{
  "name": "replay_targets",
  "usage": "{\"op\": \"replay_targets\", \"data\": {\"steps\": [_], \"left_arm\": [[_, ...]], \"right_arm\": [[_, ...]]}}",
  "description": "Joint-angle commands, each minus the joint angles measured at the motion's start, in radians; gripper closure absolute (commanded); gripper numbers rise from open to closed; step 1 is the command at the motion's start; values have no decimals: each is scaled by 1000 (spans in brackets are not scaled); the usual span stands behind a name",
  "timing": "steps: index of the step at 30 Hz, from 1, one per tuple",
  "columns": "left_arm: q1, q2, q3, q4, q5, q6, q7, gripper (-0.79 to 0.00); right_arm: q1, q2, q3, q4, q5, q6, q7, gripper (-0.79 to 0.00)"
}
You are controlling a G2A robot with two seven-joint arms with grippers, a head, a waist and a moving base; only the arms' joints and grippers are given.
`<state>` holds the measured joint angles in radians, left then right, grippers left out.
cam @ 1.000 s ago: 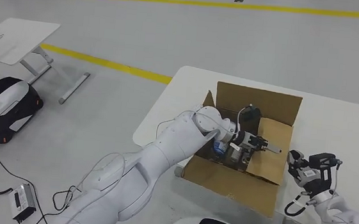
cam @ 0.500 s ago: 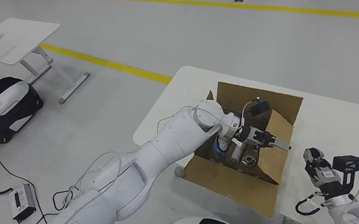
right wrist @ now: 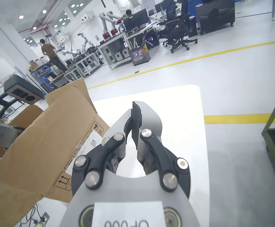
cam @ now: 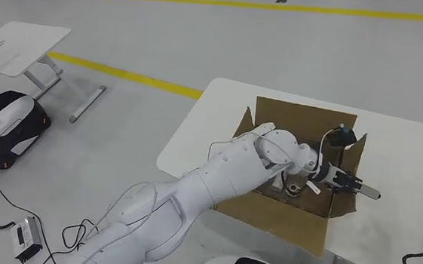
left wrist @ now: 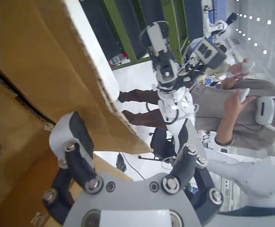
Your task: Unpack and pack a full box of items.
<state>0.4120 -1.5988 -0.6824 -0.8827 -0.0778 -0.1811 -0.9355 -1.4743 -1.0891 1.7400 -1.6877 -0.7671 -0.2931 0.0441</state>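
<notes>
Left gripper spread wide and empty, straddling the flap corner of the box, centre-right in the top view. Right gripper pinched shut on nothing above the table. Danger: closing or pushing here could snag the flap and drag the whole box
</notes>
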Motion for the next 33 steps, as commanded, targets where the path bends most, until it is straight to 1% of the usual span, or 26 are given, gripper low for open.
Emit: {"op": "replay_targets", "data": {"steps": [1, 5, 8, 11, 16, 20, 24, 25, 26, 28, 30, 31, 33], "left_arm": [[-13, -17, 28, 19, 10, 10, 28, -785], [-25, -45, 76, 63, 61, 21, 81, -785], [-28, -63, 99, 96, 86, 41, 116, -785], [-30, -77, 115, 122, 107, 40, 135, -785], [-39, -88, 124, 151, 149, 21, 149, -785], [-38, -88, 99, 153, 134, 10, 152, -785], [-43, -70, 63, 123, 165, -15, 159, -785], [-43, -63, 51, 111, 180, -15, 166, -785], [-41, -55, 37, 96, 194, -17, 175, -785], [-28, -35, -4, 64, 200, -15, 178, -785], [-13, -12, -44, 32, 214, -12, 149, -785], [-3, 0, -67, 18, 214, -12, 126, -785], [15, 26, -118, -3, 231, 4, 110, -785]], "right_arm": [[-18, 0, 19, -9, 21, 3, -2, 0], [-36, -2, 30, -20, 26, 12, -1, 0], [-43, -3, 33, -29, 28, 18, -5, 0], [-45, -4, 38, -33, 31, 22, -4, 0], [-41, -5, 48, -40, 40, 19, 3, 0], [-35, -6, 50, -50, 99, -21, 14, 0], [-26, -5, 57, -64, 149, -59, 50, -496], [-23, -4, 59, -64, 168, -70, 62, -585], [-19, -4, 61, -66, 190, -84, 74, -656], [-10, -2, 61, -69, 239, -121, 115, -696], [3, 1, 60, -72, 286, -169, 171, -763], [10, 2, 58, -70, 312, -185, 191, -782], [26, 4, 44, -66, 372, -212, 233, -785]]}}
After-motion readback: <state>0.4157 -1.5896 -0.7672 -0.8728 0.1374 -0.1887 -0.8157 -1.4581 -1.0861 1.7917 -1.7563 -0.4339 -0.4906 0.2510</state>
